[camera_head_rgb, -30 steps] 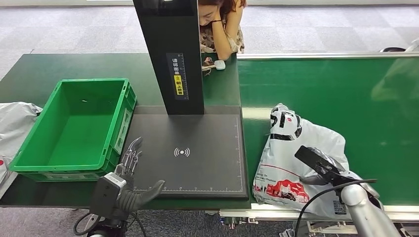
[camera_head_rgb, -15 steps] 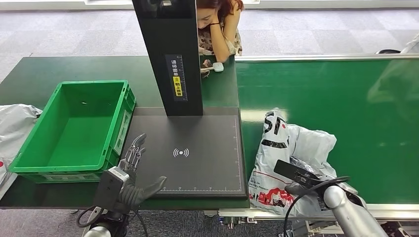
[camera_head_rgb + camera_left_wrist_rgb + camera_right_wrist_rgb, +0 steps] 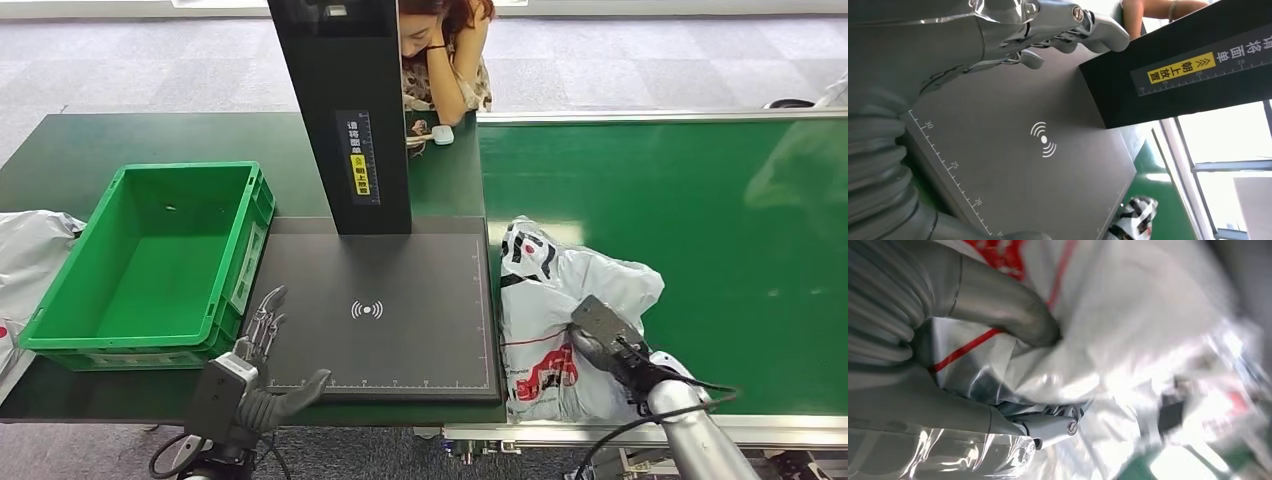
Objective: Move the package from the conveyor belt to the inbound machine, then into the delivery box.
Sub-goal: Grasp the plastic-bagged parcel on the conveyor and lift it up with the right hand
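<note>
On the green belt and the dark table beside it:
Conveyor belt [image 3: 700,210]: lying to the robot's right, with the package sitting at its near left edge.
Inbound machine [image 3: 385,310]: a dark scan plate with a ruled border and a wireless mark, carrying a black upright column [image 3: 345,110] at its far side; nothing is lying on the plate.
Delivery box [image 3: 150,260]: a green crate sitting left of the plate, touching or just beside its edge, and holding nothing.
Package [image 3: 565,315]: a white poly mailer bag with red and black print, crumpled and bulging, resting on the belt just beside the plate's right edge.
Right hand [image 3: 605,335]: gripping the package from its near side; in the wrist view the thumb [image 3: 998,310] is pressing into the film and the fingers are bunching plastic.
Left hand [image 3: 262,355]: hovering over the plate's near left corner, fingers spread, carrying nothing.
Person [image 3: 445,50]: leaning on the far table edge behind the column.
Risk: the hold is looking like a pinch of loose film, so the bag may be slipping out or sagging and catching on the plate's edge during the transfer.
</note>
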Motion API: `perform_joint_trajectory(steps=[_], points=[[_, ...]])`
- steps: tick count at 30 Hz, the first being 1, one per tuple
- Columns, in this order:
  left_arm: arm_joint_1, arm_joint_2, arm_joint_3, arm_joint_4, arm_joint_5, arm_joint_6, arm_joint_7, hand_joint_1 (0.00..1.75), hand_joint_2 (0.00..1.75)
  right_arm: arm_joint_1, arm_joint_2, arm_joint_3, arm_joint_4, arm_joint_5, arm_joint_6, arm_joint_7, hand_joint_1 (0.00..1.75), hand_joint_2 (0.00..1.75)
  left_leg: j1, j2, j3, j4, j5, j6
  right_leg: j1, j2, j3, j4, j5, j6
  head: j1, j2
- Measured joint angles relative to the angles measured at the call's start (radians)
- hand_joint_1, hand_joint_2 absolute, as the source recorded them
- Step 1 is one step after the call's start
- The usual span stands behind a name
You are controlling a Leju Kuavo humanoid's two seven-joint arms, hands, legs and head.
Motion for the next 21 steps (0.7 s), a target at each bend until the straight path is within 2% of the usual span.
perform_joint_trajectory(steps=[6,13,21], points=[[-0.002,-0.003,-0.001,0.000,-0.008,0.005,-0.005,0.00,1.75,0.070,0.079,-0.175,-0.224,-0.301,-0.050,-0.094,1.75,1.75,0.000,-0.001,-0.004,0.000,0.000,-0.001,0.000,-0.001,-0.004,0.000,0.000,0.000,0.000,0.000],[-0.004,-0.009,-0.001,0.000,-0.012,0.000,-0.017,0.00,1.75,0.147,0.183,-0.267,-0.443,-0.543,-0.151,-0.189,1.75,1.75,0.000,-0.003,-0.006,0.000,0.000,-0.001,0.000,-0.003,-0.005,0.000,-0.001,0.000,0.000,0.000],[0.007,-0.009,-0.002,0.000,-0.017,0.015,-0.029,0.00,1.75,0.232,0.256,-0.288,-0.653,-0.620,-0.266,-0.299,1.75,1.75,0.000,-0.002,-0.007,0.000,0.000,-0.001,0.000,-0.003,-0.006,0.000,-0.002,0.000,0.000,0.000]])
